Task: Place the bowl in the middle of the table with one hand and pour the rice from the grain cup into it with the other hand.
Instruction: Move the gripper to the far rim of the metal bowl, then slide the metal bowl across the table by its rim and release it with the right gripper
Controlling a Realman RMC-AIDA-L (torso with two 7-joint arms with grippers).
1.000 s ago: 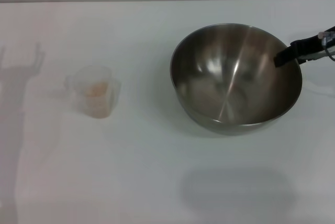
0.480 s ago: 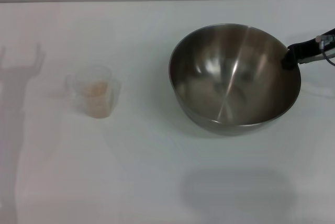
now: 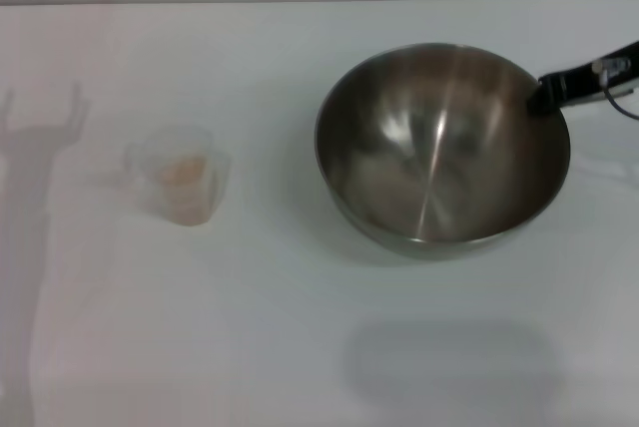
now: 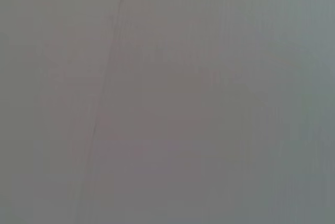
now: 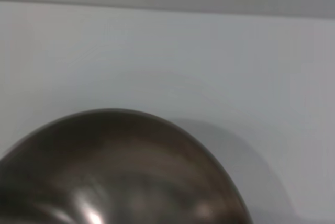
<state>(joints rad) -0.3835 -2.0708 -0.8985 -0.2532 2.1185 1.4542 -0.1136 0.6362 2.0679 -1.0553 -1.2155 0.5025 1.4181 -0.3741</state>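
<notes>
The left wrist view shows only a plain, flat grey surface [image 4: 209, 103] that fills the whole frame. A faint thin line [image 4: 104, 98] runs across it from the top edge, left of centre, slanting down toward the lower left. The surface looks slightly paler toward the right side, and what it is cannot be told.

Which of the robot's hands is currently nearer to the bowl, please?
The right. The right hand is at the bowl, on its far right rim. The left hand is not in view; only a shadow falls at the table's left edge, beyond the grain cup.
</notes>
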